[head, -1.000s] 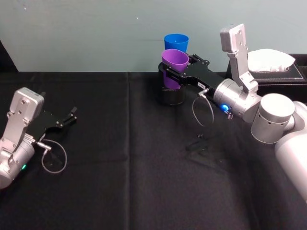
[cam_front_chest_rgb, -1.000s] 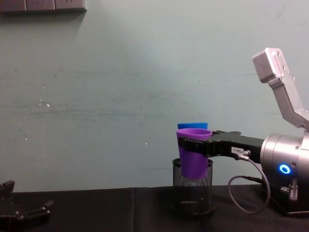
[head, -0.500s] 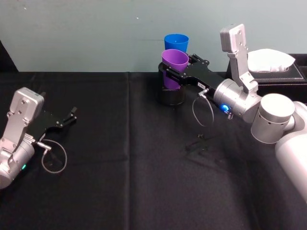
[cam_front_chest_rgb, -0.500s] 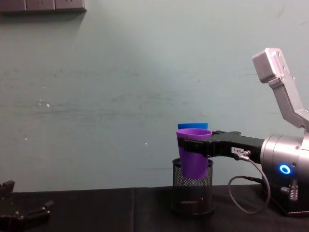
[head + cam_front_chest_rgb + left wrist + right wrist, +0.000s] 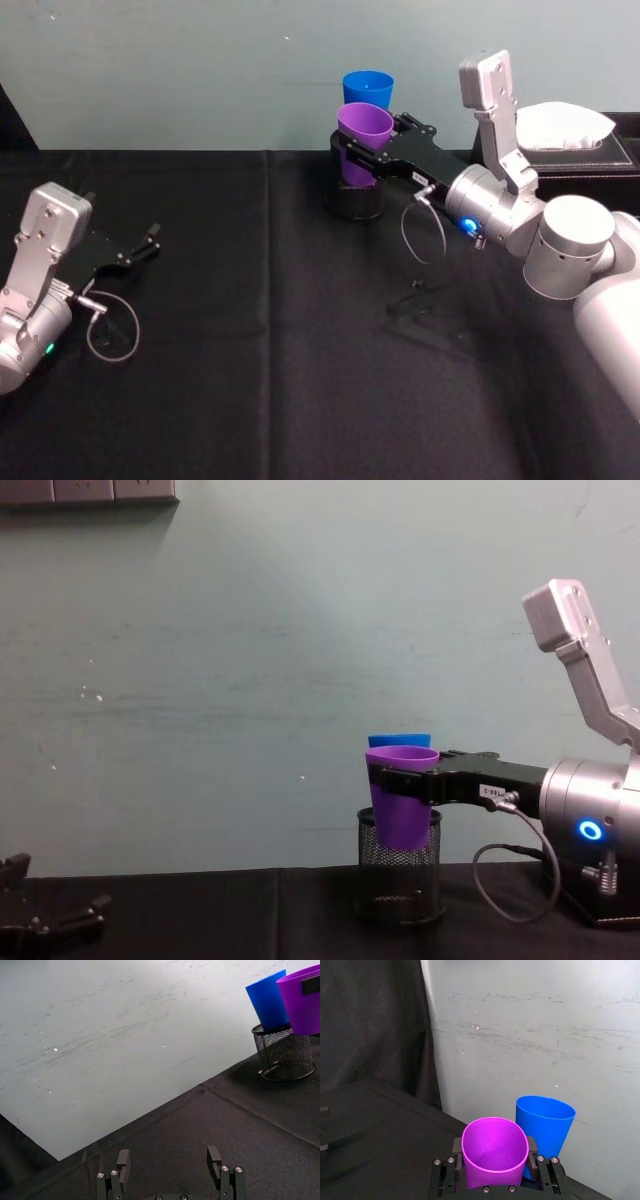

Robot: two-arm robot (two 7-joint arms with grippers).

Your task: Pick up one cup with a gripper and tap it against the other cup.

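Grips purple cup (image 5: 362, 125) in right gripper (image 5: 370, 142) just beside blue cup (image 5: 367, 88) standing on mesh pen holder (image 5: 357, 203), left gripper (image 5: 152, 240) parked agape above counter (image 5: 280, 350).

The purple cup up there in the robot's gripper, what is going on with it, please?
The right gripper is shut on the purple cup, holding it raised at the black mesh holder. The blue cup stands on that holder, close behind; I cannot tell whether the cups touch. The left gripper lies open, low at the left of the table.
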